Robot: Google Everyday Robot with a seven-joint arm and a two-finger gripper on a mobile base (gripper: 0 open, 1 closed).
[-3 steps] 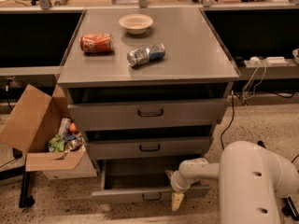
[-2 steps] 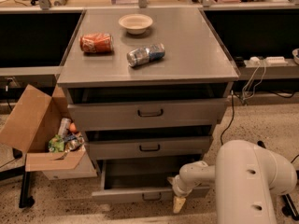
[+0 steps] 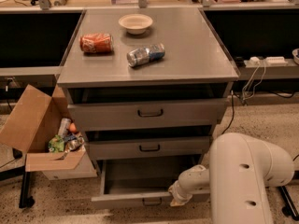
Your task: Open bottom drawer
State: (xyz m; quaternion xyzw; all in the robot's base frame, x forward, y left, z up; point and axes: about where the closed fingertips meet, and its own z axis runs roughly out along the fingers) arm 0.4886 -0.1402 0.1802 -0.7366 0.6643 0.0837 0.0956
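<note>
Camera view: the bottom drawer (image 3: pixel 148 183) is seen standing open at the foot of the grey cabinet (image 3: pixel 149 113), its front panel drawn forward of the two drawers above it. The pincer (image 3: pixel 180 199) is placed at the right end of that front panel, just beside the small dark handle (image 3: pixel 152 201); its jaws are partly open and closing. The white arm (image 3: pixel 243 171) is found to the right of the drawer. On the worktop (image 3: pixel 201 55) above the drawer, a bowl (image 3: pixel 135 23) and two cans are laid.
</note>
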